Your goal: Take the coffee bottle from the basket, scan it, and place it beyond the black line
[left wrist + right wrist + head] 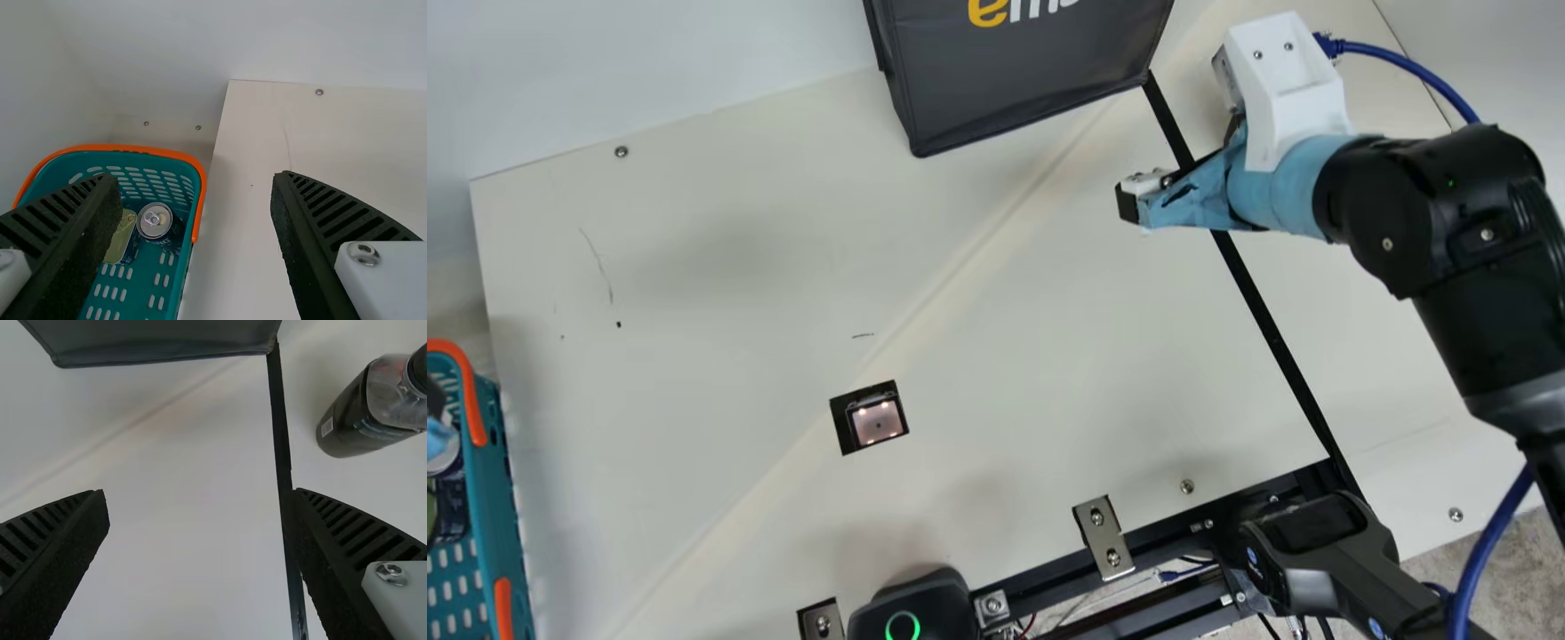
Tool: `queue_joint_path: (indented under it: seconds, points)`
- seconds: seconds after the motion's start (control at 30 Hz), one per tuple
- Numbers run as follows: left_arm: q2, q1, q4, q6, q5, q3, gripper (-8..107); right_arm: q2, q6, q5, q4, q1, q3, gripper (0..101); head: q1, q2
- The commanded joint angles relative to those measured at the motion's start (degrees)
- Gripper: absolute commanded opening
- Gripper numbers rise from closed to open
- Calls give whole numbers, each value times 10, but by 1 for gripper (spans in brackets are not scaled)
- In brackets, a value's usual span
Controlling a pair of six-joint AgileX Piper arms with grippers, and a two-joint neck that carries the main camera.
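In the main view my right gripper (1134,201) is over the table beside the black line (1267,324). The right wrist view has this gripper (200,495) open, nothing between its fingers. A dark coffee bottle (360,417) with a black cap stands on the far side of the black line (279,427), apart from the fingers. My left gripper (192,179) is open and empty in its wrist view, above the teal basket (170,300) and the table edge. The basket (494,498) is at the main view's left. A scanner (876,420) is set into the table.
A silver-topped can (155,220) and a flat gold-topped tin (121,237) lie in the basket. A dark bag (1023,71) stands at the table's back, by the line's end. Metal brackets and a black frame (1209,524) edge the front.
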Motion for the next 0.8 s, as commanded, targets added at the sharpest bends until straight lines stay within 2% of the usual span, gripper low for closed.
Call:
queue_joint_path:
  seconds: [0.0,0.47,0.77]
  points:
    - [0,0,0,0,0,0,90,-10,8,5,-4,7,4,91,-15,-1]
    - [0,0,0,0,0,0,90,-73,47,59,-24,48,28,91,-15,-1]
    - [0,0,0,0,0,0,90,-97,65,98,-33,67,30,91,-15,-1]
